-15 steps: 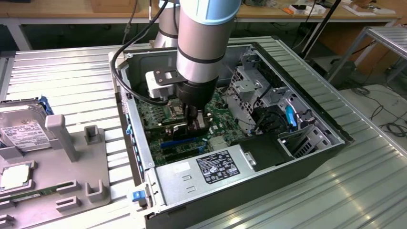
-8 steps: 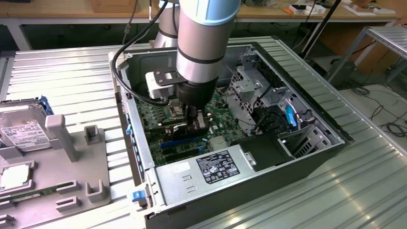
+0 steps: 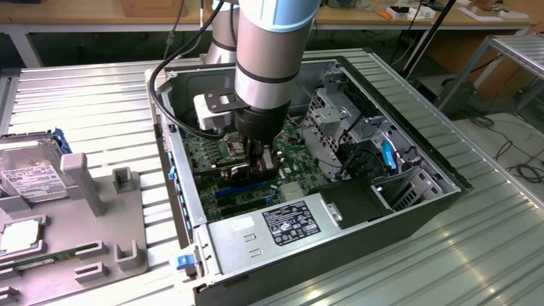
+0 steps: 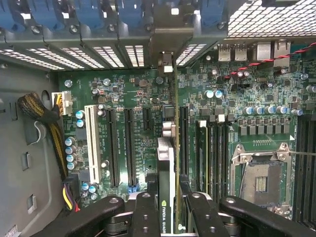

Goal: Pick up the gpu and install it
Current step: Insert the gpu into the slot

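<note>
The gpu (image 4: pixel 167 163) is a thin black card seen edge-on, with a green-lettered label near my fingers. My gripper (image 4: pixel 170 203) is shut on it, one black finger (image 4: pixel 145 210) on each face. The card stands upright over the green motherboard (image 4: pixel 133 94), between the long black expansion slots and the memory slots. Its silvery bracket end (image 4: pixel 170 47) reaches the case's rear slot openings. In the exterior view, my gripper (image 3: pixel 257 162) is low inside the open computer case (image 3: pixel 408 210), with the dark gpu (image 3: pixel 234 173) just above the board. Whether the card's edge sits in a slot is hidden.
A white expansion slot (image 4: pixel 91 143), a bundle of cables (image 4: pixel 44 118) and the bare CPU socket (image 4: pixel 261 180) flank the card. The power supply (image 3: pixel 272 223) and drive cage (image 3: pixel 336 121) crowd the case. A grey fixture (image 3: pixel 93 210) beside the case holds a hard drive (image 3: pixel 30 172) and a memory stick (image 3: pixel 51 258).
</note>
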You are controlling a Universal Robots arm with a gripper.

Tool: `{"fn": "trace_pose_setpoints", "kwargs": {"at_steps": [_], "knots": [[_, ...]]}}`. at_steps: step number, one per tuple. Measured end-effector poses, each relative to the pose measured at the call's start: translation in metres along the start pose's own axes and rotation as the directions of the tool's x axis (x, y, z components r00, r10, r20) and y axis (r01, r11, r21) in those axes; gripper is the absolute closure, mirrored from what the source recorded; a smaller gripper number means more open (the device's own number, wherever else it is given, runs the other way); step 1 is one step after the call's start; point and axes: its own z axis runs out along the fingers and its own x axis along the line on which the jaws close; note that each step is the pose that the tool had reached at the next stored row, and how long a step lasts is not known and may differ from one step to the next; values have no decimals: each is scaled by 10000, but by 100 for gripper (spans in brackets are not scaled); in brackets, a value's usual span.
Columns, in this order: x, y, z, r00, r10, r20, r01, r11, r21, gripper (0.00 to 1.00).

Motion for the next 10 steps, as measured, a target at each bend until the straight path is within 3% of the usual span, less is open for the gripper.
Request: {"fn": "trace_pose_setpoints", "kwargs": {"at_steps": [10], "knots": [[-5,11,41,10000,-1,2,1,10000,14,73]]}}
